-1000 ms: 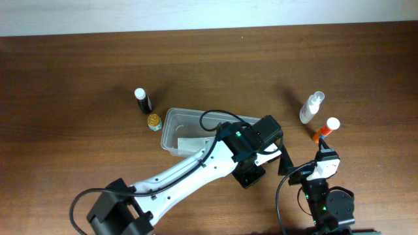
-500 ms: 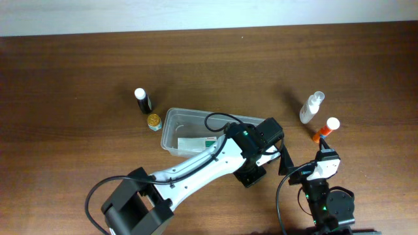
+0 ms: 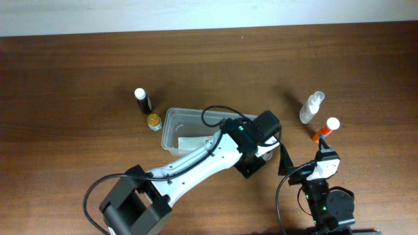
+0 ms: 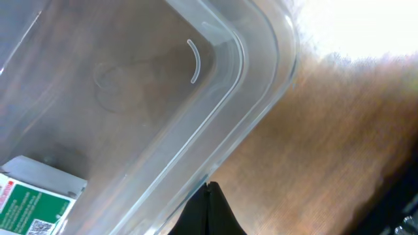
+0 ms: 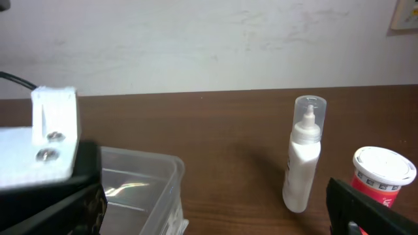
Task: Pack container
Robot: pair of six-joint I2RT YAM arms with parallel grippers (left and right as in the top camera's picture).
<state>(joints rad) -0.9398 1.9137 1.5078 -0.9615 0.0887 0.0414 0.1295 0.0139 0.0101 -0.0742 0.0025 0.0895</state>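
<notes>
The clear container (image 3: pixel 175 124) sits mid-table, with a white and green box (image 3: pixel 189 142) lying inside it. In the left wrist view the box (image 4: pixel 32 199) lies on the container's floor and the rim (image 4: pixel 261 78) curves round a corner. My left gripper (image 4: pixel 208 196) is shut and empty, its tip just outside that rim at the container's right end (image 3: pixel 260 138). My right gripper (image 5: pixel 215 222) is open and empty, raised near the front edge (image 3: pixel 307 160), facing the container's corner (image 5: pixel 163 176).
A white spray bottle (image 3: pixel 311 108) (image 5: pixel 304 156) and an orange bottle with a white cap (image 3: pixel 325 130) (image 5: pixel 382 173) stand at the right. A black bottle (image 3: pixel 142 100) and a small gold-capped jar (image 3: pixel 153 121) stand left of the container.
My left wrist has shifted slightly down and forward, closer to the container's right end. The right arm has not moved.
</notes>
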